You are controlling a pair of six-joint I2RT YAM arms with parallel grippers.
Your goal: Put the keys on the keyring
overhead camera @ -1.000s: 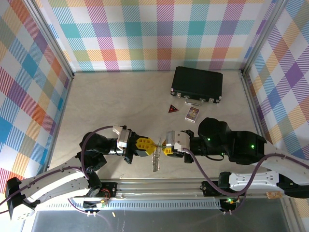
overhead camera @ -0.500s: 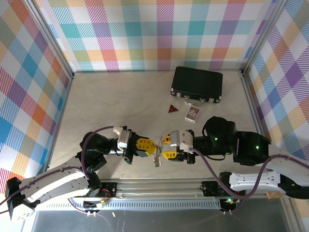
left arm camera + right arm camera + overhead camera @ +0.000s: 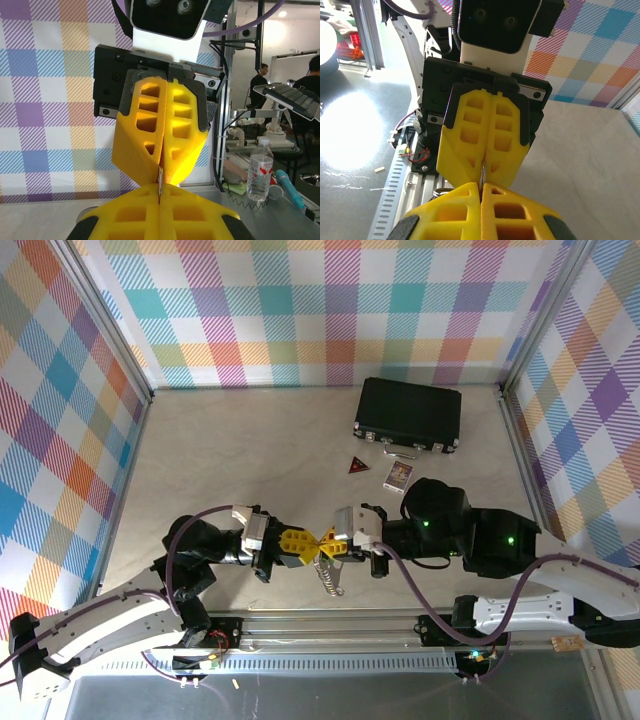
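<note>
Both arms stretch inward, tips meeting near the front edge of the surface point(image 3: 230, 455). Left jaws pinch the keyring point(image 3: 330, 580); right jaws are closed.

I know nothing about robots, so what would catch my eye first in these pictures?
Two bright yellow pincers, the left pincer and the right pincer, meet tip to tip, both closed, at the near middle of the table. A silvery keyring dangles just below that meeting point. Behind, a black case sits by the checked back wall.
</note>
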